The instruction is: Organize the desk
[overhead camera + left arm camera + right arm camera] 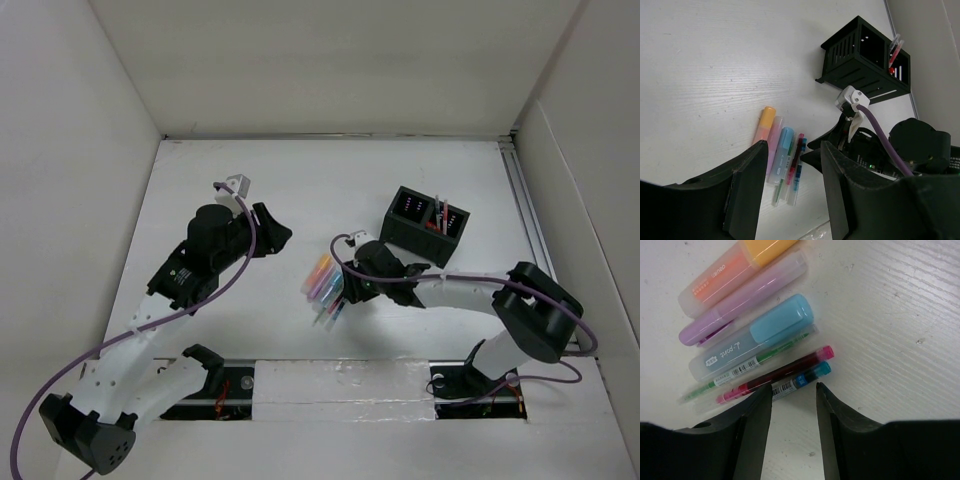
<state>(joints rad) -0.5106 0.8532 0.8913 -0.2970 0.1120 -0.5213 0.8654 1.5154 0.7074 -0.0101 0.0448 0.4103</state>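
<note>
Gripper of right arm above pens

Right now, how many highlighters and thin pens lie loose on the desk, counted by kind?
Highlighters: 3 (orange highlighter, purple highlighter, blue highlighter)
Thin pens: 3 (green pen, pink pen, teal pen)
Total loose on the desk: 6

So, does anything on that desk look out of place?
Yes: a bunch of pens and highlighters lies loose on the desk by the right gripper, outside the black organizer box, which already holds a few other pens. Nothing looks spilled or broken.
</note>
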